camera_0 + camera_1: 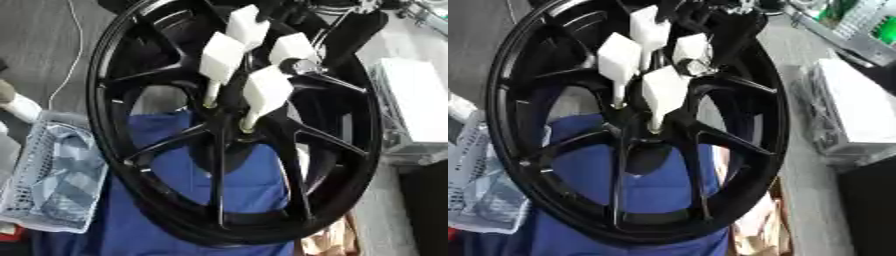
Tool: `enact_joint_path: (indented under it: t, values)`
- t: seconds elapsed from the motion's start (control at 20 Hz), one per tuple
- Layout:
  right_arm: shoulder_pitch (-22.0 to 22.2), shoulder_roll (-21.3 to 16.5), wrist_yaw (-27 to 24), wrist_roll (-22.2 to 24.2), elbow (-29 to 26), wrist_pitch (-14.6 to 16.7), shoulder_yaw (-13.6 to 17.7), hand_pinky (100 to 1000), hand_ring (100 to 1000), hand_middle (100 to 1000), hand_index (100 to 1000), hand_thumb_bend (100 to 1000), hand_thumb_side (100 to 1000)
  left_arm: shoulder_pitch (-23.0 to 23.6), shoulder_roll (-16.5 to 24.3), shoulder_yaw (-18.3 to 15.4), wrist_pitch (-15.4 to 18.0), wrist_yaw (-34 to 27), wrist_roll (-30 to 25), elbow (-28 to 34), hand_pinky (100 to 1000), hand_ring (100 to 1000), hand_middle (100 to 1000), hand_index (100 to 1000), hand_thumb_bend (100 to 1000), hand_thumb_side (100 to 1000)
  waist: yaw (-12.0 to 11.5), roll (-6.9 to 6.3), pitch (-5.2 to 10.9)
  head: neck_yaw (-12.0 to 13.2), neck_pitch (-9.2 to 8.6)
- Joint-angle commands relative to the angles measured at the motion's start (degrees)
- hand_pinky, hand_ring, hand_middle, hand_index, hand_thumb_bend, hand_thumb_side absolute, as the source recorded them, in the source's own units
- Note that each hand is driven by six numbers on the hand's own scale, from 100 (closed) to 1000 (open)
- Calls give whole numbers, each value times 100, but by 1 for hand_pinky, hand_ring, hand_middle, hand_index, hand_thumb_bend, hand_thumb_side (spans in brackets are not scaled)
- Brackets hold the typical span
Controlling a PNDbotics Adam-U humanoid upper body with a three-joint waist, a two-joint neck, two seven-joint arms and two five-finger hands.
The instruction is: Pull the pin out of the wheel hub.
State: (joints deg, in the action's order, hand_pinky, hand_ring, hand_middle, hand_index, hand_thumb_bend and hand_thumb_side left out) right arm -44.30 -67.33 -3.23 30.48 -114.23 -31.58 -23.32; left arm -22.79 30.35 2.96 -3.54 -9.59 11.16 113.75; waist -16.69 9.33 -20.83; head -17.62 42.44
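A large black spoked wheel (pixel 118 150) lies flat and fills both views. Several pins with white block heads stick out of its hub (pixel 229 112): one at the top (pixel 248 25), one at the left (pixel 221 57), one lower down (pixel 267 90) and one at the right (pixel 293 47). Their pale shafts (pixel 211 95) run down into the hub. My right hand (pixel 346 35) comes in black from the upper right, across the rim, and ends at the right-hand pin, where a silver part (pixel 306 65) touches the block's lower edge. Black on black hides the grip. My left hand does not show.
A blue cloth (pixel 249 190) lies below the wheel. At the left is a white mesh basket (pixel 22 185) with grey fabric. A white box (pixel 420 100) sits on the grey surface at the right, and tan material (pixel 332 240) at the bottom right.
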Motion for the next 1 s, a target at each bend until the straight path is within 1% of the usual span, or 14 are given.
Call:
enact_joint_path:
  t: [0.05,0.45,0.55,0.6,0.75,1.0]
  values:
    - [-41,-125,-14,26,-36,-84,107,851,874,864,839,345,100,-80,157,-19,9,1,-15,85,711,558,541,671,100,686,8,-33,72,-17,-79]
    - [102,-185,109,124,-36,-178,182,864,880,863,845,366,100,-49,150,-23,5,9,-17,85,712,557,540,671,100,689,48,-25,42,15,-92]
    - [165,-217,96,120,-36,-155,215,865,879,853,837,367,100,-30,150,-28,-3,15,-15,85,712,557,540,671,100,689,65,-32,38,29,-71]
    - [191,-233,93,112,-36,-135,245,865,875,828,816,365,100,-25,151,-30,-7,18,-14,85,712,557,540,671,100,689,72,-35,36,36,-59]
    - [266,-277,101,97,-36,-77,319,863,867,798,791,363,100,-29,146,-31,-11,22,-22,85,712,557,540,671,100,688,95,-47,33,45,-42]
    - [366,-318,83,54,-36,-62,362,856,860,790,778,355,100,-28,138,-31,-23,22,-48,85,713,557,541,671,100,689,109,-74,29,47,-34]
